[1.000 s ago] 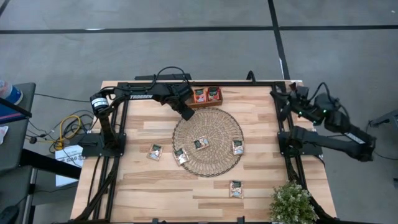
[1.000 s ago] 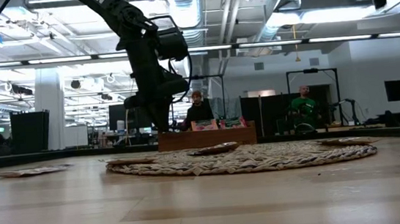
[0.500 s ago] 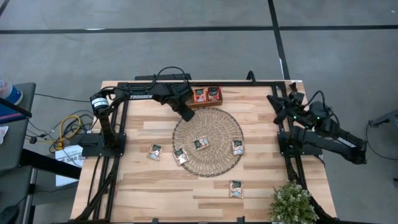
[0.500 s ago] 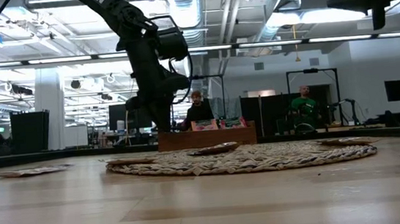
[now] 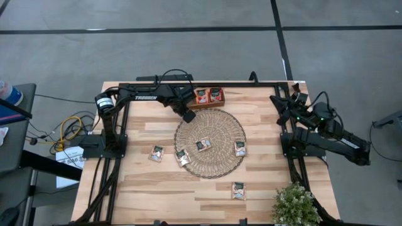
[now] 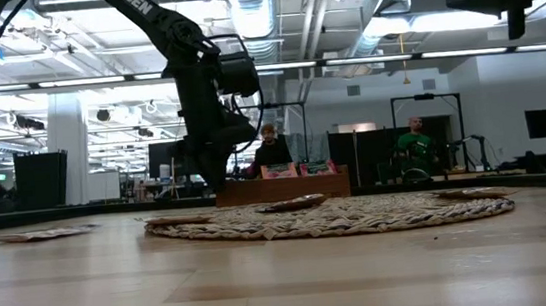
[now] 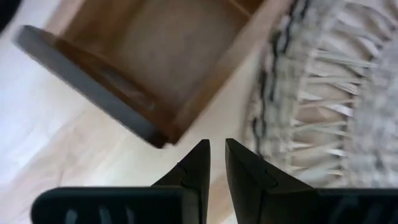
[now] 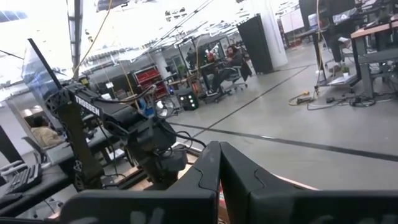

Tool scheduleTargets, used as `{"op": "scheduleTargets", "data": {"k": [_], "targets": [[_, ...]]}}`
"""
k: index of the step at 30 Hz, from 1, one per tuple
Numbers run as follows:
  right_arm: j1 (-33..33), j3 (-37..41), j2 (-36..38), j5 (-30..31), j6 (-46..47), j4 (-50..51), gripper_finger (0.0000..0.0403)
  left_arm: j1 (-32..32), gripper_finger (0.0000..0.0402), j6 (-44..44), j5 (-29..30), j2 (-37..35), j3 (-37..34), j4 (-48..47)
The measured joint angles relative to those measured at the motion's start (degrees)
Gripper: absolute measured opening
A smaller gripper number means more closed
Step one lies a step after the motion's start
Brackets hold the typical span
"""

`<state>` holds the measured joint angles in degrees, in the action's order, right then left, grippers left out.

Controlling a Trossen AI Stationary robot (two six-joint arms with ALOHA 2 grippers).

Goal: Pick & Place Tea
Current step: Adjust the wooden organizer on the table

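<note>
**Tea sachets: two filed in the tray, five still loose**

- Wooden tray (image 5: 208, 96), far edge of the table (image 5: 144, 188), just beyond the round woven mat (image 5: 220, 129): holds two red-orange sachets (image 5: 208, 95) side by side. One compartment, seen in the left wrist view, is bare.
- On the mat: one sachet at its centre (image 5: 202, 144), one at its right rim (image 5: 240, 148), one at its near-left rim (image 5: 183, 157).
- On bare wood: one sachet left of the mat (image 5: 156, 153), one toward the near edge (image 5: 238, 190).
- Left gripper (image 5: 188, 115): over the mat's far-left rim beside the tray, fingers nearly together with a thin gap, nothing between them.
- Right gripper (image 5: 280, 107): at the table's far right edge, fingers pressed together, empty, arm waiting.
- Potted plant (image 5: 294, 206): near right corner, no part in the task.
- Judgement: under a third filed; a fresh pick comes next.
</note>
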<state>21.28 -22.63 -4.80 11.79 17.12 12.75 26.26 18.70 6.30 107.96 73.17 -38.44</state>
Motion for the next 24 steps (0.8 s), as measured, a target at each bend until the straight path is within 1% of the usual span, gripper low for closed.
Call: {"op": "scheduleTargets", "data": {"k": [4, 9, 19, 22, 24], "targets": [[0.0, 0.0, 0.0, 0.0, 0.0, 0.0, 0.0000, 0.0, 0.0044, -1.2, 3.6, 0.0, 0.0, 0.0], [0.0, 0.0, 0.0, 0.0, 0.0, 0.0, 0.0000, 0.4, 0.0044, -1.9, 5.3, 0.0, 0.0, 0.8], [0.0, 0.0, 0.0, 0.1, 0.4, 0.0, 0.0000, 3.0, 0.0044, -2.8, 5.5, 0.0, 0.0, 1.3], [0.0, 0.0, 0.0, 0.1, 0.5, 0.0, 0.0000, 3.1, 0.0044, -2.8, 4.9, 0.0, 0.0, 1.1], [0.0, 0.0, 0.0, 0.1, 0.5, 0.0, 0.0000, 3.0, 0.0044, -2.5, 2.9, -0.1, 0.0, 0.3]]}}
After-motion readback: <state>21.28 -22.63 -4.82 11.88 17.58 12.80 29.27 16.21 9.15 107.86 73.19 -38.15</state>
